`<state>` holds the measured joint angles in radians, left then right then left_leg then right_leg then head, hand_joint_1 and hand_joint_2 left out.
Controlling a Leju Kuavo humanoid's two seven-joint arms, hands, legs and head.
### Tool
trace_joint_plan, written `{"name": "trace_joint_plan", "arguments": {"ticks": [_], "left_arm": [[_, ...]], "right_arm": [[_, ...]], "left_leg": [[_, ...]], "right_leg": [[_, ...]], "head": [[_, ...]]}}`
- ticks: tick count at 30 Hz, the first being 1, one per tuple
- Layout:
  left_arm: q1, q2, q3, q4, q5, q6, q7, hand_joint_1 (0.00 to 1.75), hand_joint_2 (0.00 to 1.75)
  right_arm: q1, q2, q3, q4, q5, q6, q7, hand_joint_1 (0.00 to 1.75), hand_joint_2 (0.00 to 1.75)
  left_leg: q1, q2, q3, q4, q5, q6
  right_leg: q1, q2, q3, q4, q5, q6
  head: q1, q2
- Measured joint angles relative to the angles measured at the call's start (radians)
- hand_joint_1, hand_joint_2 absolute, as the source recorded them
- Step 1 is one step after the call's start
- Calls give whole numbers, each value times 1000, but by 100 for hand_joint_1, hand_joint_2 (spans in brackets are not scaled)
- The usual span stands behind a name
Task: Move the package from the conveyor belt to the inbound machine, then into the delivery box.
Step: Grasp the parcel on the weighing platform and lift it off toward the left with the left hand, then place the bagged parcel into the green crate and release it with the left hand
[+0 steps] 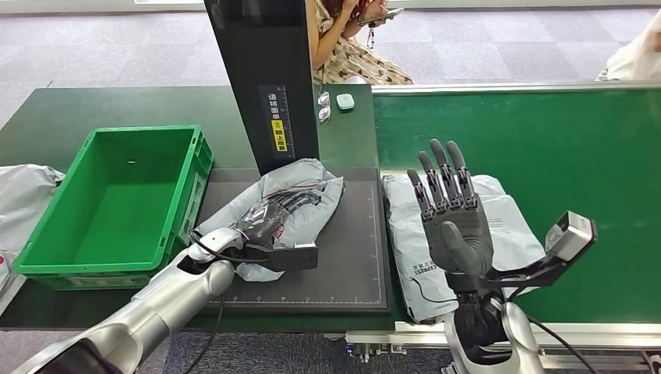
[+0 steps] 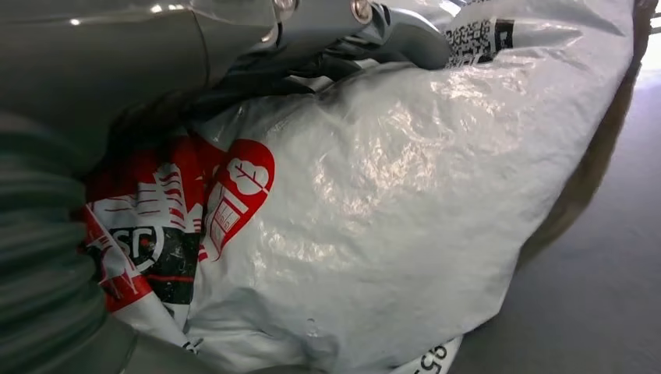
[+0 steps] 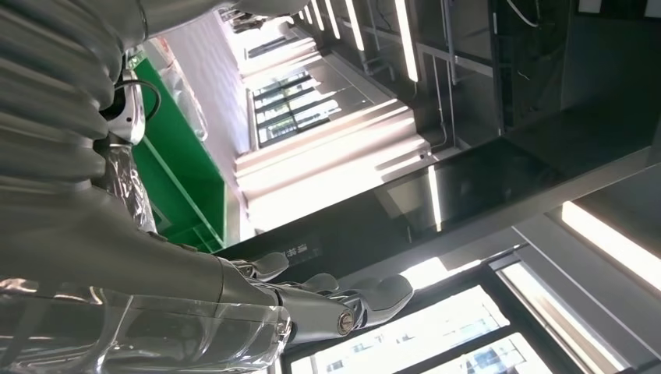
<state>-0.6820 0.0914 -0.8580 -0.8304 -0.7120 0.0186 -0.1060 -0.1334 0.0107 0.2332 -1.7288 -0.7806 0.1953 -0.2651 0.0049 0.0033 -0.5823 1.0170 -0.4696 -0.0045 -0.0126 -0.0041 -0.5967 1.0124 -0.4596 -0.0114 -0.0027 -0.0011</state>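
Right hand (image 1: 452, 226): lower centre-right of the head view, raised with palm facing the camera, fingers open and straight, holding nothing.
Conveyor belt (image 1: 577, 148): green, fills the right half of the frame.
Inbound machine (image 1: 358, 257): dark flat platform at centre, with a black upright column (image 1: 261, 78) rising at top centre.
Delivery box (image 1: 117, 202): green crate at left, just beside the platform.
Package (image 1: 304, 199): grey mailer bag lying on the platform, centre of frame; red and black print visible in the left wrist view (image 2: 374, 226).
Second bag (image 1: 507, 226): grey, on the belt under the right hand.
Left hand (image 1: 273, 214): fingers wrapped around the package, gripping it.
Person (image 1: 351, 47): seated at top centre.
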Motion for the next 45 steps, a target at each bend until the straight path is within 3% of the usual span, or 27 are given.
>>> {"name": "trace_joint_plan", "arguments": {"ticks": [3, 4, 5, 15, 21, 28, 37, 45], "left_arm": [[2, 15, 11, 14, -15, -3, 3, 146, 175], [2, 18, 14, 20, -19, -5, 3, 168, 175], [3, 19, 16, 24, -23, -6, 3, 175, 175], [5, 19, 39, 35, -44, 11, -10, 175, 175], [51, 24, 87, -22, -16, 113, -43, 175, 175], [208, 70, 223, -326, 102, 326, -112, 175, 175], [427, 102, 446, -771, 334, 571, -363, 175, 175], [493, 109, 603, -939, 364, 603, -370, 175, 175]], "right_arm": [[-1, 0, 0, -1, 0, -5, 0, 0, 175], [-2, 0, 0, -1, 0, -6, 1, 0, 175], [-3, 0, 0, -1, 0, -7, 1, 0, 175], [-6, 0, -1, -12, 5, -27, 3, 0, 175], [3, 0, -3, -22, 10, -42, 3, 0, 175], [39, -5, -13, -45, 11, -69, -8, 0, 175], [99, -23, -29, -56, 3, -74, -35, 0, 175], [130, -30, -29, -57, -3, -56, -50, 0, 175]], "left_leg": [[0, 1, 3, -1, 0, 0], [0, 1, 4, -2, 0, -1], [0, 1, 5, -2, 0, -1], [2, 1, 9, -3, 2, -6], [2, 2, 9, -3, 3, -8], [3, 1, 0, -3, 3, -8], [3, 2, -3, -3, 1, -8], [4, 1, -3, -3, 1, -8]], "right_leg": [[0, 1, 3, 0, 0, 0], [0, 1, 4, 0, 0, -1], [0, 1, 4, 0, 0, -1], [0, 2, 6, 1, 3, -5], [1, 3, 5, 2, 3, -5], [1, 3, -4, 2, 2, -5], [1, 3, -7, 1, 0, -6], [2, 3, -7, 1, 0, -7]], "head": [[0, 0], [0, 0], [0, 0], [0, 0], [0, 0], [0, 0], [0, 0], [0, 0]]}}
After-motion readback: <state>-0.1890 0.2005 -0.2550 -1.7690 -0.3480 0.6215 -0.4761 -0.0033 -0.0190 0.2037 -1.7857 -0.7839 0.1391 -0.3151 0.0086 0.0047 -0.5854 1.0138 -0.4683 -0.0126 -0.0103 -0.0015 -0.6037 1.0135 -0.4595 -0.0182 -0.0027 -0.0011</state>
